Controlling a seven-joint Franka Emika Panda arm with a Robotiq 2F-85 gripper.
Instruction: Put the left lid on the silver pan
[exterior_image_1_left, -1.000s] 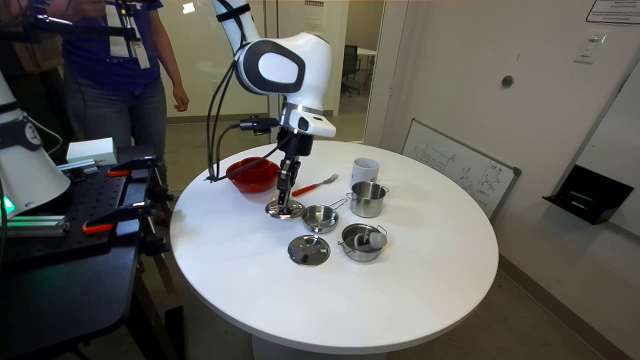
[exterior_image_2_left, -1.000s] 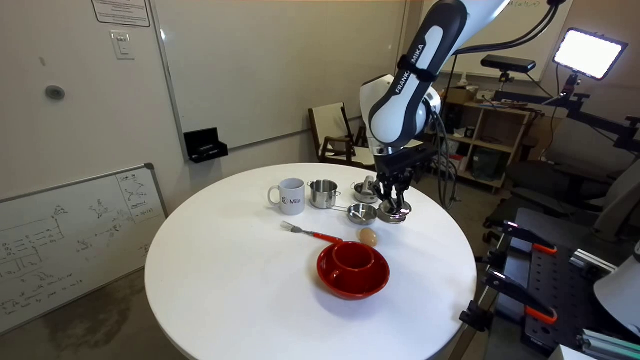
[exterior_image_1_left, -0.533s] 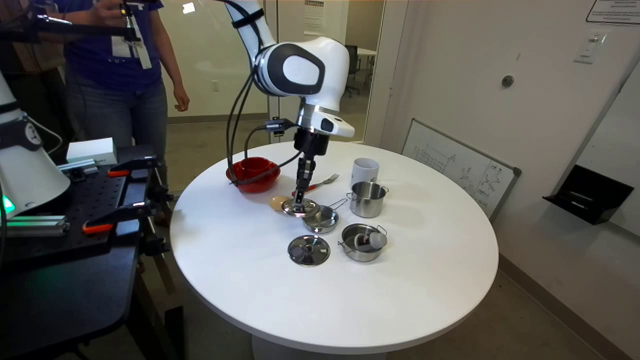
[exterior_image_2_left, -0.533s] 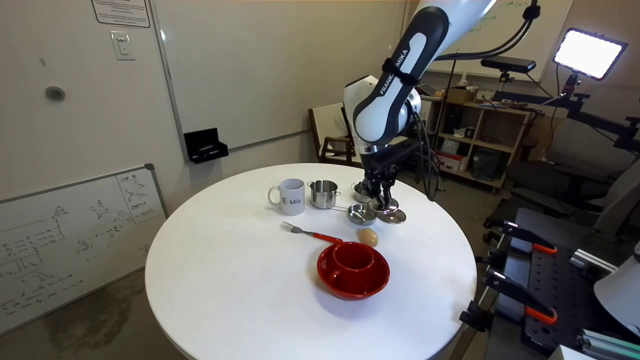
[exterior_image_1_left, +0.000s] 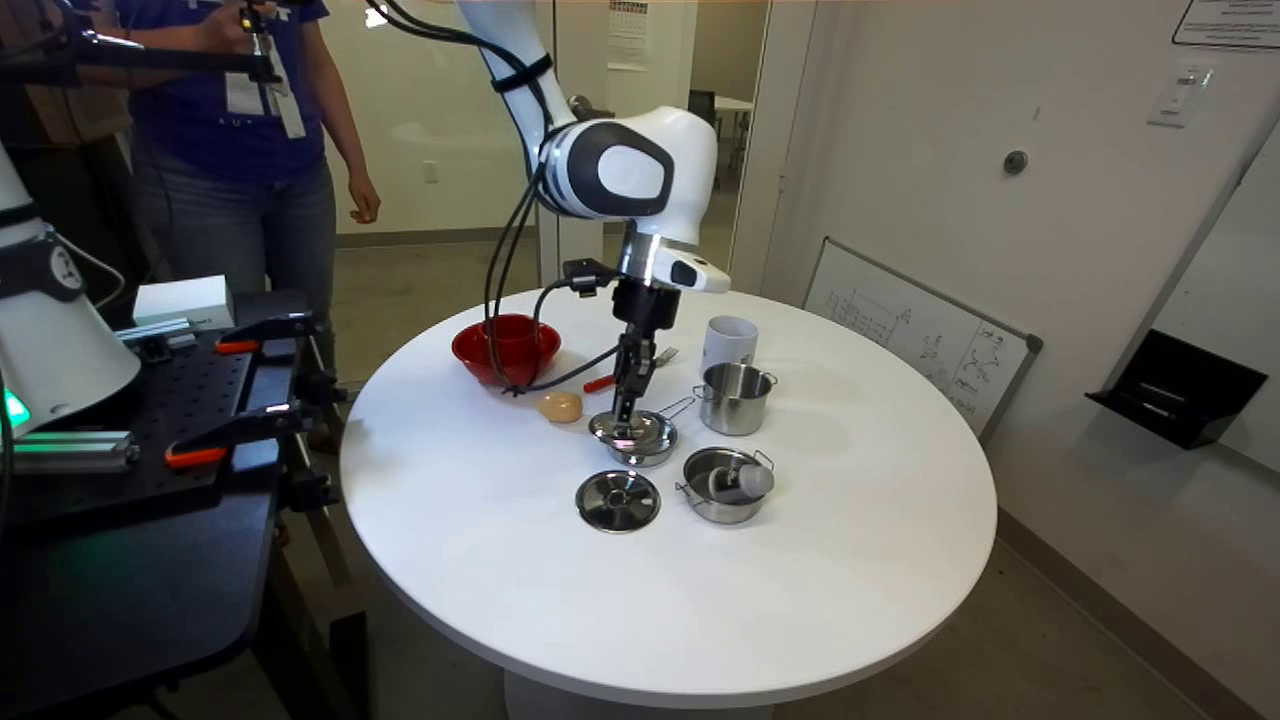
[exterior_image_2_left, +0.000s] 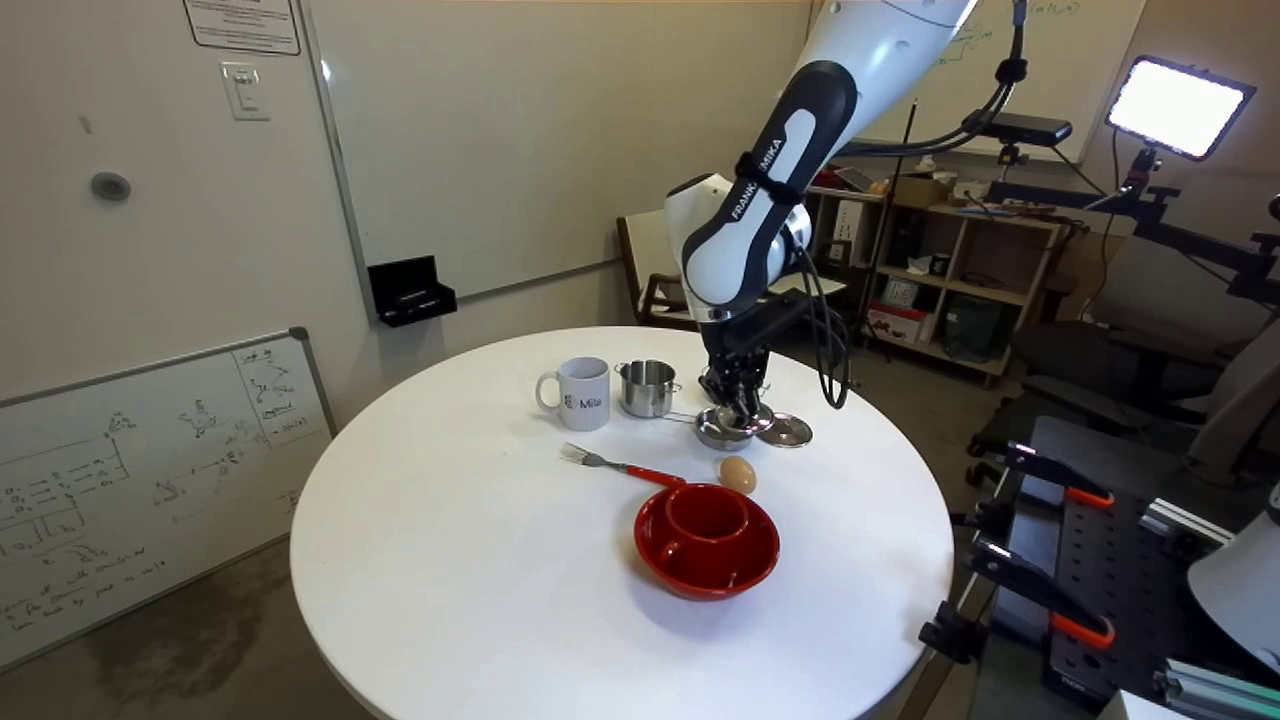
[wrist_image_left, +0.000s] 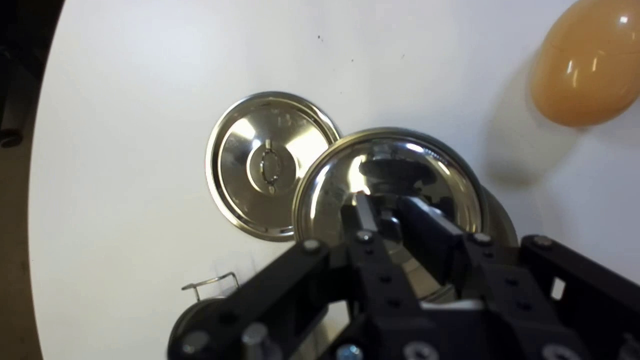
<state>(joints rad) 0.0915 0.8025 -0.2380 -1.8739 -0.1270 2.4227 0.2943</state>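
Observation:
My gripper is shut on the knob of the left lid, a small round silver lid. The lid also shows in both exterior views. It is held level over the silver pan, a small shallow long-handled one, partly covering it and off its centre; I cannot tell whether they touch. A tall steel pot with two wire handles stands uncovered beyond the shallow pan. It also shows in an exterior view but is out of the wrist view. The larger silver lid lies flat on the table.
A two-handled pot with a pale cup-like thing in it stands beside the larger lid. An egg, a red-handled fork, a red bowl holding a red cup, and a white mug are around.
My gripper has carried the left lid away from the table spot near the egg to over the shallow long-handled pan, then come lower. The egg now shows fully. The other objects have not moved.

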